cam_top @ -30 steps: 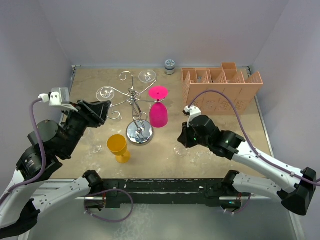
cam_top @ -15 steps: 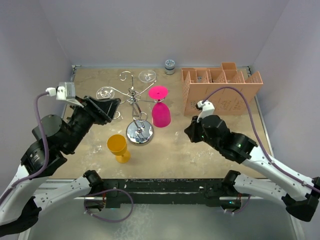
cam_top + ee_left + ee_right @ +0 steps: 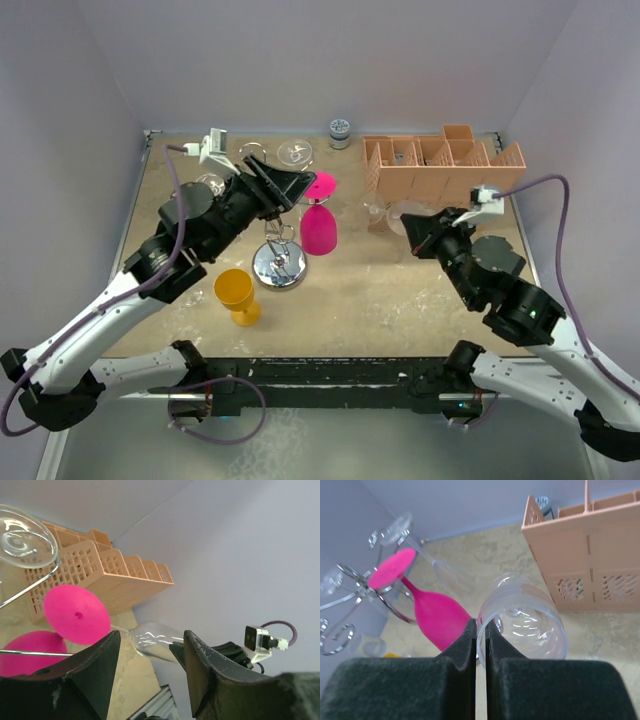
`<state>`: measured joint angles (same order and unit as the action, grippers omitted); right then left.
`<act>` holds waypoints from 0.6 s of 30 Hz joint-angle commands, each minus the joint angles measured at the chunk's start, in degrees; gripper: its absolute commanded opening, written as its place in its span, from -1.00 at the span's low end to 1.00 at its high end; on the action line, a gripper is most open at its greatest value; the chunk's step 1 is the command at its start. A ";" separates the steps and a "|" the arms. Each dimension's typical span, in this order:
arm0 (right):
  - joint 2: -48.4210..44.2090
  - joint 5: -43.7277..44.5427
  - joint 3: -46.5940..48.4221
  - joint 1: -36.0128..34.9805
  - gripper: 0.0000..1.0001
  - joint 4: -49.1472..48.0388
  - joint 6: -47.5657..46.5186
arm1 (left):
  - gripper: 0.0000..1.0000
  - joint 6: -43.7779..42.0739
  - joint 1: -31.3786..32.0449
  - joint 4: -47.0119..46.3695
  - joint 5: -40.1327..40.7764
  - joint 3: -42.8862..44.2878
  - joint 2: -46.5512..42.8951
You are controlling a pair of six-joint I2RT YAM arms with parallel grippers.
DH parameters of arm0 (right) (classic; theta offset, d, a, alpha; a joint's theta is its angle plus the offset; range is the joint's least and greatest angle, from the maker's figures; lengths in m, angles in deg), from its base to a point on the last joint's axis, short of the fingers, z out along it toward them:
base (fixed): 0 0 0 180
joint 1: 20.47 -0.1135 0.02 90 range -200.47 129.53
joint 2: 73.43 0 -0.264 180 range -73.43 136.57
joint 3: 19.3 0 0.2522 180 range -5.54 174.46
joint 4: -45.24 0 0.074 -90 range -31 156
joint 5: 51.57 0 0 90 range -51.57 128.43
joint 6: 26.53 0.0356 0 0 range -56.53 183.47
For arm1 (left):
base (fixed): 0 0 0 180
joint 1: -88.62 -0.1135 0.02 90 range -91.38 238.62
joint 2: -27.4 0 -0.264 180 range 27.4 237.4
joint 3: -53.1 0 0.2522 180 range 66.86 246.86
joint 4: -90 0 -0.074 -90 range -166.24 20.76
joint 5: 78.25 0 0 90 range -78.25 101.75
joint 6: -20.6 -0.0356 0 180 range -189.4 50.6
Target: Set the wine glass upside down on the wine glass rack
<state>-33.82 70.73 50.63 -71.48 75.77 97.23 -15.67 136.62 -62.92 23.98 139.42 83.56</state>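
My right gripper (image 3: 481,630) is shut on the rim of a clear wine glass (image 3: 525,620), held tilted above the table in front of the slotted box. From above, the glass (image 3: 385,213) shows faintly just left of the right gripper (image 3: 407,223). The wine glass rack (image 3: 277,265), a silver wire stand on a mirrored base, stands mid-table. A pink glass (image 3: 319,225) hangs upside down from it, and clear glass feet (image 3: 295,152) rest on its arms. My left gripper (image 3: 293,186) hovers open at the rack's top, holding nothing; in its wrist view the left gripper (image 3: 152,635) frames the distant clear glass.
An orange-pink slotted box (image 3: 445,175) stands at the back right, close behind the held glass. A yellow goblet (image 3: 235,292) stands upright in front of the rack's left side. A small grey jar (image 3: 340,132) sits at the back wall.
The right gripper pinched the clear glass, lifted it off the table and carried it right and back toward the box. The left arm swung from the left edge over the rack and opened wider.
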 commanded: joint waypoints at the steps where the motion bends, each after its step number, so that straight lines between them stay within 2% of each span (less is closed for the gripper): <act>1: -3.42 4.51 3.94 -0.15 -1.00 -9.14 0.63 | 0.02 9.80 -0.17 -11.47 -1.38 -0.07 2.46; 11: -10.94 0.17 0.82 -0.15 -1.00 -27.12 -0.20 | 0.08 14.07 -0.16 -18.07 -2.64 2.06 7.25; 18: -10.85 -1.20 -2.45 -0.15 -1.00 -40.15 1.88 | 0.11 20.49 -0.11 -24.79 -3.86 -1.01 9.07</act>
<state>-45.58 71.71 49.60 -71.48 49.35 97.67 0.03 136.62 -79.18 22.01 139.02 91.80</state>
